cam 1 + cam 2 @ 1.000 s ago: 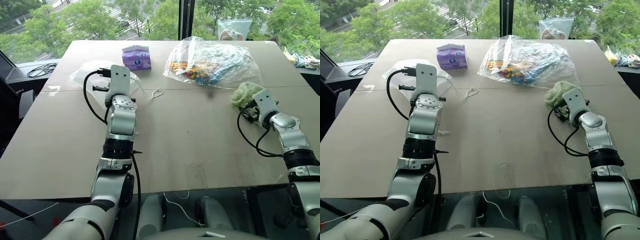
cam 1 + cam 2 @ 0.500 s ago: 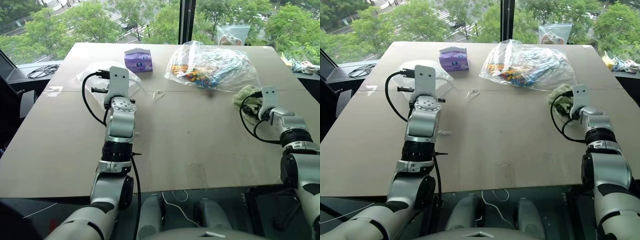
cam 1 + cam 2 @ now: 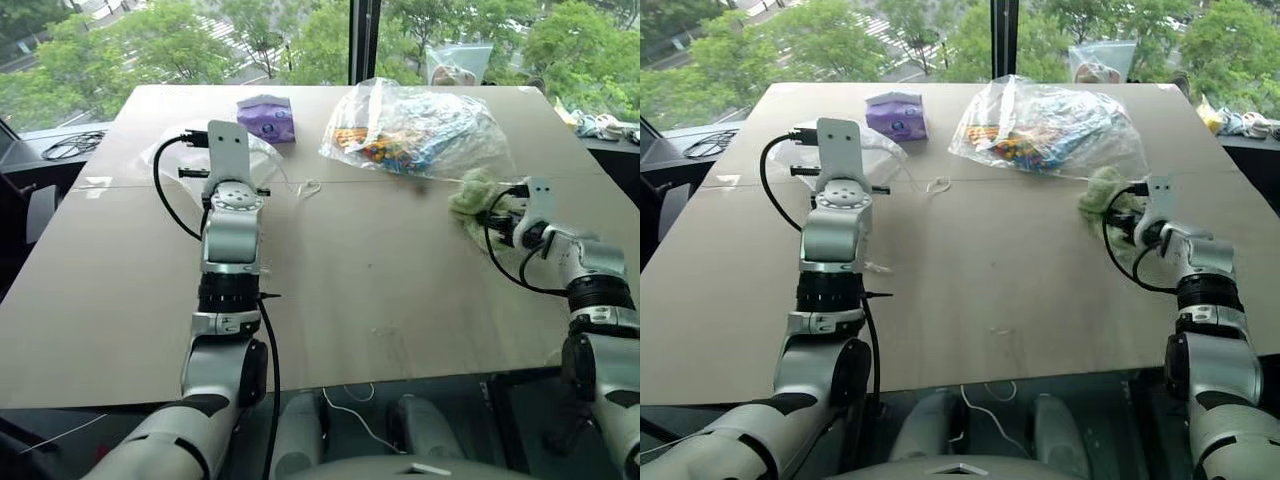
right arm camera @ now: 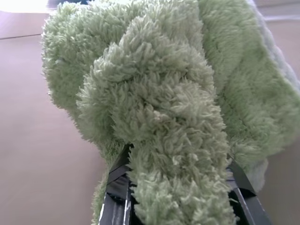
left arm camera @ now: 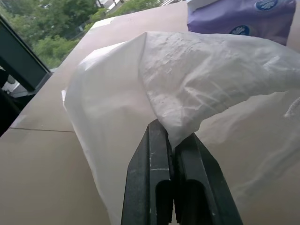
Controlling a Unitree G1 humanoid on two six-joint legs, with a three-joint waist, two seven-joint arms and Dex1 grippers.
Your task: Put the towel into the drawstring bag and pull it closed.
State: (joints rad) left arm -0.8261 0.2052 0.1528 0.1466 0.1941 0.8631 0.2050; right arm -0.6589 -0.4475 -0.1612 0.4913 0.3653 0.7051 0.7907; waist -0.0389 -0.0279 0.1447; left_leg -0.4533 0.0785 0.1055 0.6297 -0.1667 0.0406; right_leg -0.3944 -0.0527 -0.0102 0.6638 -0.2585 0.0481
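Brown flat counter [image 3: 350,260] fronts leafy windows. Left tool [image 5: 172,140] is clamped on the thin white translucent drawstring bag [image 5: 187,89] near the far left. Right tool [image 4: 173,187] grips the fluffy pale green towel [image 3: 470,195] at the right edge.

Towel [image 4: 159,112] now gripped in right gripper [image 3: 1127,222].

Upper-floor office/lab: table [image 3: 400,300] by windows [image 3: 180,40]

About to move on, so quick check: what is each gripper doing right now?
Left gripper: shut on the drawstring bag.
Right gripper: shut on the towel.
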